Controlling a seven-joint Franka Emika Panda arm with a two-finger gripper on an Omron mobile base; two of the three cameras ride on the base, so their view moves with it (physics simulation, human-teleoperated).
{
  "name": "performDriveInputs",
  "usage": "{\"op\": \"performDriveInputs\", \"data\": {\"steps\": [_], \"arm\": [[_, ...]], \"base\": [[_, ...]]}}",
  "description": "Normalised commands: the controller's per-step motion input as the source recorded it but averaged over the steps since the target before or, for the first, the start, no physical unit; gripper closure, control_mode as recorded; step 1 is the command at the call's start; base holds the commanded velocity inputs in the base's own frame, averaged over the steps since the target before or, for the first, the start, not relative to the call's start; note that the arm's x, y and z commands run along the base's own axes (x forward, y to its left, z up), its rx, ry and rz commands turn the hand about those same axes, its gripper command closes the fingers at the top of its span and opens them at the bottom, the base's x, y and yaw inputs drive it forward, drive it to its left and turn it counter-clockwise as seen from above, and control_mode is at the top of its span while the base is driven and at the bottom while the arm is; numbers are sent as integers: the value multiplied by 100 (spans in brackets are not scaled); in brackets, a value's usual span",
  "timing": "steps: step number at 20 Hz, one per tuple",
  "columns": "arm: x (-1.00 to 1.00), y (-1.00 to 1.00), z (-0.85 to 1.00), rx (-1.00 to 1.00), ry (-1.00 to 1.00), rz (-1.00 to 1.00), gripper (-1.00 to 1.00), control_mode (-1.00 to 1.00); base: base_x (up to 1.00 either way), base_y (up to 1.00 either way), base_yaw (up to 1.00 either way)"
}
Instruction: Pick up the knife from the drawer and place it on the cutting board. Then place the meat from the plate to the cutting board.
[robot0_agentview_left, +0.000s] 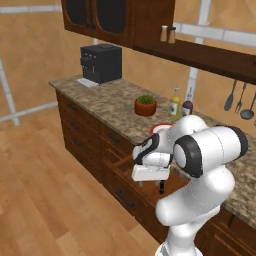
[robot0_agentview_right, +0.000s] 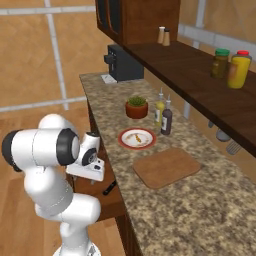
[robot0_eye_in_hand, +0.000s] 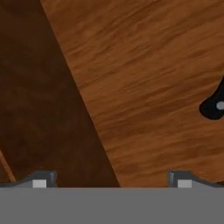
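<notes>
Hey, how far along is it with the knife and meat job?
Done: the drawer is open. In hand: the end effector, fingers spread, is down inside it beside the knife, not gripping. Left: knife to the bare cutting board, then the meat from the plate.

Count, items on surface (robot0_agentview_right: 210, 210): 1 plate (robot0_agentview_right: 137, 138) carrying 1 meat (robot0_agentview_right: 137, 137); 1 cutting board (robot0_agentview_right: 166, 167); 1 potted plant (robot0_agentview_right: 136, 107); 2 bottles (robot0_agentview_right: 163, 115); 1 coffee machine (robot0_agentview_right: 121, 63). Open drawer (robot0_agentview_right: 107, 202): 1 knife (robot0_agentview_right: 109, 188). Shelf (robot0_agentview_right: 200, 82): 2 shakers (robot0_agentview_right: 163, 35), 2 jars (robot0_agentview_right: 230, 66). Wall: 3 hanging utensils (robot0_agentview_left: 239, 98).
</notes>
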Motion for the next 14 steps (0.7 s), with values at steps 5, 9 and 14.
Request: {"op": "performDriveInputs", "data": {"steps": [5,9,14], "arm": [[0,19,-48,0,5,1,-100,-100],[-4,59,-36,0,1,4,-100,-100],[-26,88,-21,0,1,8,-100,-100]], "base": [[0,0,0],[0,0,0],[0,0,0]]}}
